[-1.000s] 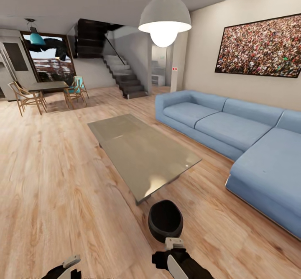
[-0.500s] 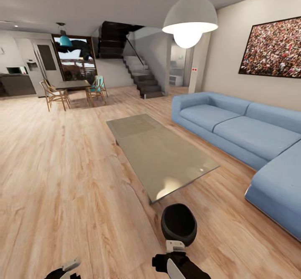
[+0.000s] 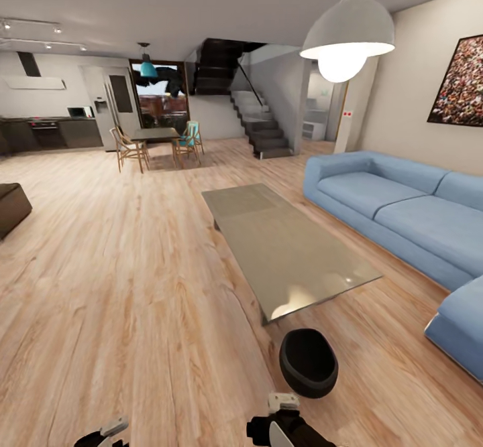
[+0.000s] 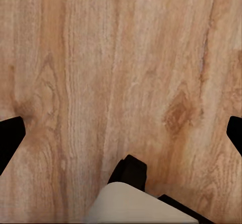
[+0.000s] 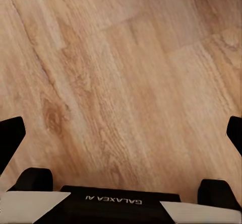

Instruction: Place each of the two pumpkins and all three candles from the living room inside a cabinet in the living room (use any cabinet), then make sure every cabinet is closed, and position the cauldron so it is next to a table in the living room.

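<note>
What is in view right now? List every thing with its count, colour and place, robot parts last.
cauldron: one, matte black, on the floor just off the near end of the coffee table
coffee table: one, glossy grey, middle of the room beside the sofa
sofa: one, light blue, along the right wall
pendant lamp: one, white, lit, above the table
wall picture: one, multicoloured, dark frame, right wall
dining table with chairs: one set, wood and teal, far back
staircase: one, dark steps, back centre
brown seat: one, dark brown, left edge
wood floor: light brown, throughout
left gripper: open, over bare floor
right gripper: open, just short of the cauldron
</note>
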Controlling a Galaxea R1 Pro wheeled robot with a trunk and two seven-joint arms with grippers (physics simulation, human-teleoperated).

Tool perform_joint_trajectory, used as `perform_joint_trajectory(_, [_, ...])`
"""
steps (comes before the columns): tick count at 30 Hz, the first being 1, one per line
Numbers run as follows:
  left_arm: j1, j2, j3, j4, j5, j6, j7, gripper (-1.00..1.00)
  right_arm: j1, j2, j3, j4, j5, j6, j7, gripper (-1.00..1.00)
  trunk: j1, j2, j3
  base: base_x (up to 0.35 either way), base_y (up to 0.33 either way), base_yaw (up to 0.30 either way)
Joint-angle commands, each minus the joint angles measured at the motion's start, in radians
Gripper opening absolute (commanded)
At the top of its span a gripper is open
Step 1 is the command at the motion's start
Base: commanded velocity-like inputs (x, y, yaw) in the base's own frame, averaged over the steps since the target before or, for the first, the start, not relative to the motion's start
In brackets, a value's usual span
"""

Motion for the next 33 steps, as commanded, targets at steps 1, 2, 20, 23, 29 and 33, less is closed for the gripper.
perform_joint_trajectory(1, [0.000,0.000,0.000,0.002,0.000,0.002,-0.001,1.00,0.000,0.000,0.000,0.003,0.000,0.000,0.000,1.00,-0.004,0.007,0.003,-0.225,0.000,0.284])
perform_joint_trajectory(2, [0.000,-0.001,0.000,0.005,0.000,0.008,-0.001,1.00,0.000,0.000,-0.001,0.006,0.000,0.000,0.000,1.00,-0.008,0.014,0.006,-0.201,0.000,0.284])
perform_joint_trajectory(20, [0.000,-0.002,0.002,0.010,0.001,0.042,-0.003,1.00,0.000,0.000,0.002,0.015,0.001,0.004,0.000,1.00,-0.050,0.091,0.041,-0.052,0.000,0.284])
perform_joint_trajectory(23, [0.000,-0.002,0.002,0.010,0.001,0.042,-0.003,1.00,0.000,0.000,0.002,0.015,0.001,0.004,0.000,1.00,-0.050,0.091,0.041,-0.002,0.000,0.284])
perform_joint_trajectory(29, [0.000,0.000,0.002,0.010,0.001,0.043,-0.003,1.00,0.000,0.000,0.002,0.015,0.001,0.007,0.000,1.00,-0.050,0.091,0.041,0.000,0.000,0.284])
perform_joint_trajectory(33, [0.000,0.003,0.000,0.010,0.001,0.043,-0.021,1.00,0.000,0.000,0.002,0.015,0.001,0.008,0.000,1.00,-0.050,0.091,0.041,0.000,0.000,0.284])
